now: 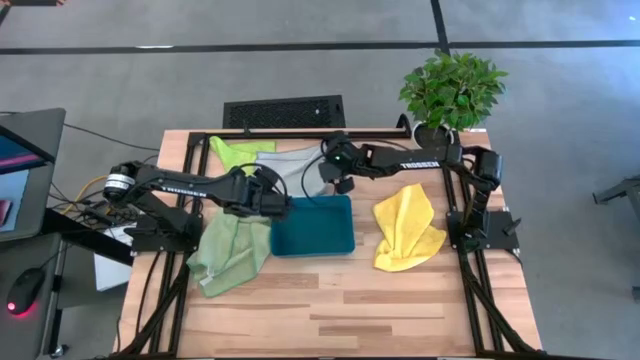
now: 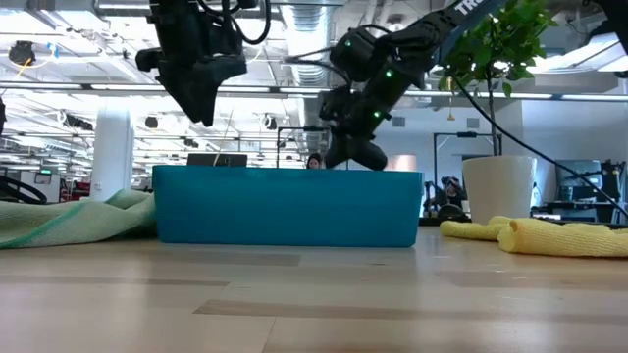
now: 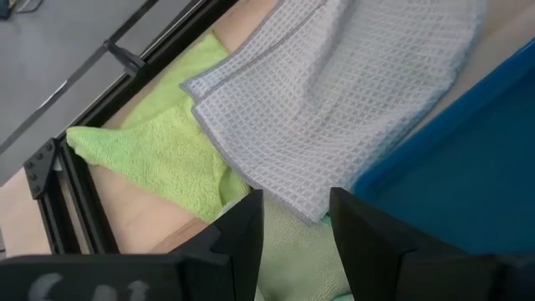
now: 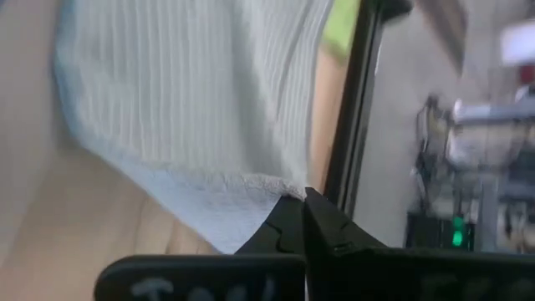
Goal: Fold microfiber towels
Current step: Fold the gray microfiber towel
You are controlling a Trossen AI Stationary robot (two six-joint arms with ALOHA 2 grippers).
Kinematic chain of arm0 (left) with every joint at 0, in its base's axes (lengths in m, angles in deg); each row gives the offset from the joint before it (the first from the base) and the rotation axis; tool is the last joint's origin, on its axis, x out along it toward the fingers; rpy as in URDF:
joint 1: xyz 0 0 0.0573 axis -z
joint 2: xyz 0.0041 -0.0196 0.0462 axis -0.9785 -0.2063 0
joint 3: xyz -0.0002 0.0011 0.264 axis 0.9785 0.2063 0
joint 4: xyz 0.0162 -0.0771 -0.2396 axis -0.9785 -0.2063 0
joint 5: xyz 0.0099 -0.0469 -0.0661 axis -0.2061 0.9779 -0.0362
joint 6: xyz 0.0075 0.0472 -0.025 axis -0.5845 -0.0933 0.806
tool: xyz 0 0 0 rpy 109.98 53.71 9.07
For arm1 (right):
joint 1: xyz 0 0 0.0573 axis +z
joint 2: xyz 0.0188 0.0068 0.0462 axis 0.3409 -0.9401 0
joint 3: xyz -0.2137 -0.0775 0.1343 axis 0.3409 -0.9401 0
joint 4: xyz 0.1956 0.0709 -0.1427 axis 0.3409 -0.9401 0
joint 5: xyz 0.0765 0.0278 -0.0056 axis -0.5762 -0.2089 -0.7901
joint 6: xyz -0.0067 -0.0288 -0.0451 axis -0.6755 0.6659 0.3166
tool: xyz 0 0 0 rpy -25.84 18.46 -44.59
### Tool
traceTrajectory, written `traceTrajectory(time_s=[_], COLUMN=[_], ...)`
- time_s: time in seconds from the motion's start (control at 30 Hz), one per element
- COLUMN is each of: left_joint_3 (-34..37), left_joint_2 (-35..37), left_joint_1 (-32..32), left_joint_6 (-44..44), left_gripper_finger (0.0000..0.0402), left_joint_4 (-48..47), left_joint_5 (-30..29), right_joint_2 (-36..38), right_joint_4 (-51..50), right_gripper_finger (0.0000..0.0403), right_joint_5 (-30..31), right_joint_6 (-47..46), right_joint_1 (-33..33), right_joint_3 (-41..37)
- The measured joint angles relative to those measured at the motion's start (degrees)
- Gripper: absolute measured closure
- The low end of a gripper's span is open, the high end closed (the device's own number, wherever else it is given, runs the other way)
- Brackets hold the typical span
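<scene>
A light grey towel lies at the table's far side, just beyond the teal tray, and overlaps a lime green towel. A pale sage towel lies crumpled to the left of the tray. A yellow towel lies bunched to the right of it. My right gripper is over the grey towel's right part and is shut on it. My left gripper stands open in the air above the tray's far left corner, with nothing between its fingers. My right gripper pinches the grey towel's hemmed edge between its two fingertips, slanting down from the table's right side. Whether it has one layer or several does not show. Beyond the fingers the cloth spreads toward the table.
A potted plant stands at the far right corner. A black frame rail runs along the table's far edge. The near half of the wooden table is bare.
</scene>
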Motion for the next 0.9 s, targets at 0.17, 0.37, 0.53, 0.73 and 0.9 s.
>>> traceTrajectory(time_s=[0.17,0.37,0.53,0.73,0.9], left_joint_3=[0.00,0.00,0.00,0.00,0.00], left_joint_2=[0.00,0.00,0.00,0.00,0.00], left_joint_1=[0.02,0.02,0.02,0.02,0.02], left_joint_6=[0.25,1.22,1.68,1.76,1.84], left_gripper_finger=[0.0270,0.0270,0.0270,0.0270,0.0270], left_joint_4=[0.02,0.02,0.02,0.05,0.07], left_joint_5=[0.01,0.02,0.04,0.04,0.04], right_joint_2=[0.01,-0.64,-1.54,-5.61,-10.62], right_joint_4=[5.68,11.48,16.72,22.95,22.94], right_gripper_finger=[0.0399,0.0399,0.0399,0.0399,0.0399], right_joint_5=[-1.29,-7.28,-10.55,-13.10,-13.04], right_joint_6=[0.91,1.96,1.54,1.51,2.88], right_joint_1=[1.03,1.27,1.38,2.13,2.87], right_joint_3=[0.00,0.06,0.13,0.63,4.55])
